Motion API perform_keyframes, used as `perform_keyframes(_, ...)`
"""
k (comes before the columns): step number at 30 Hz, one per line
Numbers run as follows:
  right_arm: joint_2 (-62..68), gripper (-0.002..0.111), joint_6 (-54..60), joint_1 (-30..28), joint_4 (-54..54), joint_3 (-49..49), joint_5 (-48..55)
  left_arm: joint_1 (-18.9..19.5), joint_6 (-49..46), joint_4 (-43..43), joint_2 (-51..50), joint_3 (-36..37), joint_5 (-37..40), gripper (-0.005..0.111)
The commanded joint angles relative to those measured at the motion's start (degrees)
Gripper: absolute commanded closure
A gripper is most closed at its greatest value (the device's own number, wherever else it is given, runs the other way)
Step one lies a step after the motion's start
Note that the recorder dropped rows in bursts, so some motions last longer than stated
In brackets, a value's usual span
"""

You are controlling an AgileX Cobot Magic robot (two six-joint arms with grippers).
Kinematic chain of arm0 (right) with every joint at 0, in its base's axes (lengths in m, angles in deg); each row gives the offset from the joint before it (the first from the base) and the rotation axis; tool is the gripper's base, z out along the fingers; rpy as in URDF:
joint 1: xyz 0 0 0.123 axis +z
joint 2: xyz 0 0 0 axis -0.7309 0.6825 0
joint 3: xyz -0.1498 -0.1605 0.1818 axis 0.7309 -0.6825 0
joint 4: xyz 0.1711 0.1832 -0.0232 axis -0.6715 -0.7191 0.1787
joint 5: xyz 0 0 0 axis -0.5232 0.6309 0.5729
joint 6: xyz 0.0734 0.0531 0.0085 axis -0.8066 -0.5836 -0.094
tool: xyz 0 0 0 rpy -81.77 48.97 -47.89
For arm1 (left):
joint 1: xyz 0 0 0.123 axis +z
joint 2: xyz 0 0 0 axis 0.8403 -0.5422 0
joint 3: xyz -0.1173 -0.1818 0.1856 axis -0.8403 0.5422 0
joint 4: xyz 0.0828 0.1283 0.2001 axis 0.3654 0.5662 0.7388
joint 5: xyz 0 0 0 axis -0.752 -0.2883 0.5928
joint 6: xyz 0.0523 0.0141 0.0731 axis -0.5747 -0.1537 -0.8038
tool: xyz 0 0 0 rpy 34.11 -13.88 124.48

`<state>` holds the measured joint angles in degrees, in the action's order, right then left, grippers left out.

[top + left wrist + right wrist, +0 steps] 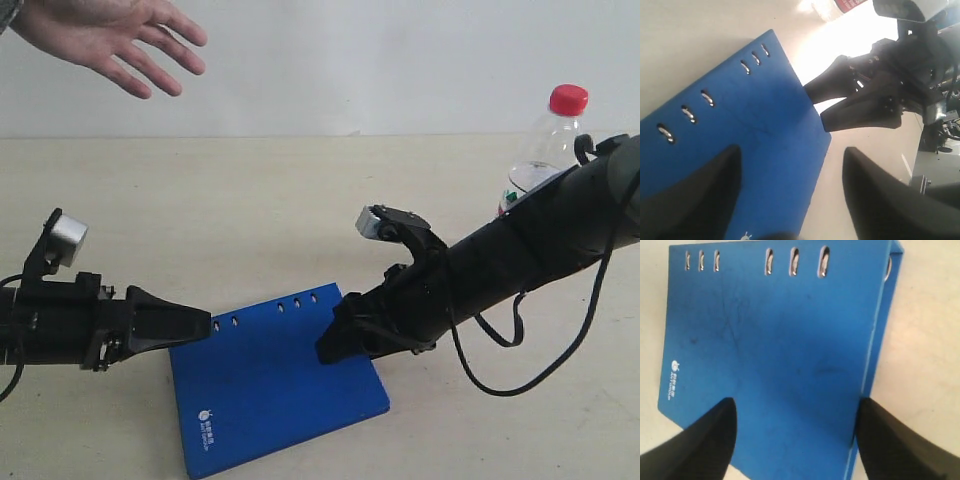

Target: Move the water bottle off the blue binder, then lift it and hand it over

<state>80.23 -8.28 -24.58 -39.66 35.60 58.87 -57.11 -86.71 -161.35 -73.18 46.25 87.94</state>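
Note:
The blue binder [270, 390] lies flat on the table with nothing on it; it also fills the left wrist view [740, 130] and the right wrist view [775, 340]. The water bottle [552, 140], red cap up, stands on the table at the back right, partly hidden behind my right arm. Only its lower part [849, 4] shows in the left wrist view. My left gripper [205, 325] [792, 152] is open and empty at the binder's left edge. My right gripper [330, 345] [796, 402] is open and empty over the binder's right edge, and shows too in the left wrist view [832, 107].
A person's open hand [110, 35] is held out at the top left, above the table. The beige table [250, 200] stretches behind the binder to a pale wall. A cable [500, 385] loops under my right arm.

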Motion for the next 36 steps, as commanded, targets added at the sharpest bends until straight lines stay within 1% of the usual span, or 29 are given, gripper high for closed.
perform_keyframes(1, 0.48, 0.046, 2.27, -0.12, -0.49, 0.15, -2.06, -0.16, -0.92, -0.20, -0.02, -0.15, -0.08, 0.051)
perform_keyframes(3, 0.48, 0.046, 2.41, -0.12, -0.49, 0.15, -2.40, -0.16, -1.36, -0.20, -0.02, -0.15, -0.37, 0.051)
perform_keyframes(5, 0.48, 0.046, 3.16, -0.12, -0.63, 0.15, -0.43, -0.16, -2.01, -0.20, -0.15, -0.15, -1.56, 0.051)
perform_keyframes(9, 0.48, 0.049, 11.05, -0.12, -3.02, 0.15, 11.78, -0.16, -2.01, -0.20, -1.53, -0.15, -1.43, 0.051)
perform_keyframes(11, 0.48, 0.057, 13.20, -0.12, -4.77, 0.15, 18.70, -0.16, -2.01, -0.20, -2.44, -0.15, -1.07, 0.051)
perform_keyframes(13, 0.48, 0.067, 13.99, -0.12, -5.26, 0.15, 23.35, -0.16, -2.01, -0.20, -3.12, -0.15, -0.79, 0.051)
perform_keyframes(16, 0.48, 0.080, 14.13, -0.12, -5.26, 0.15, 26.60, -0.16, -2.01, -0.20, -3.46, -0.15, 0.12, 0.051)
perform_keyframes(19, 0.48, 0.084, 14.39, -0.12, -5.26, 0.15, 27.16, -0.16, -2.01, -0.20, -3.46, -0.15, 2.21, 0.051)
perform_keyframes(23, 0.48, 0.082, 14.40, -0.12, -7.36, 0.15, 24.05, -0.16, -2.01, -0.20, -3.46, -0.15, 4.48, 0.051)
perform_keyframes(25, 0.48, 0.076, 14.40, -0.12, -9.37, 0.15, 22.44, -0.16, -2.01, -0.20, -3.46, -0.15, 5.70, 0.051)
perform_keyframes(28, 0.48, 0.061, 14.54, -0.12, -13.11, 0.15, 21.86, -0.16, -2.01, -0.20, -3.46, -0.15, 6.82, 0.051)
perform_keyframes(30, 0.48, 0.056, 14.96, -0.12, -14.42, 0.15, 22.55, -0.16, -2.01, -0.20, -3.46, -0.15, 7.07, 0.051)
perform_keyframes(34, 0.48, 0.056, 14.43, -0.12, -14.17, 0.15, 23.07, -0.16, -2.49, -0.20, -3.46, -0.15, 6.86, 0.051)
perform_keyframes(36, 0.48, 0.056, 11.10, -0.12, -13.25, 0.15, 21.16, -0.16, -3.08, -0.20, -3.46, -0.15, 4.73, 0.051)
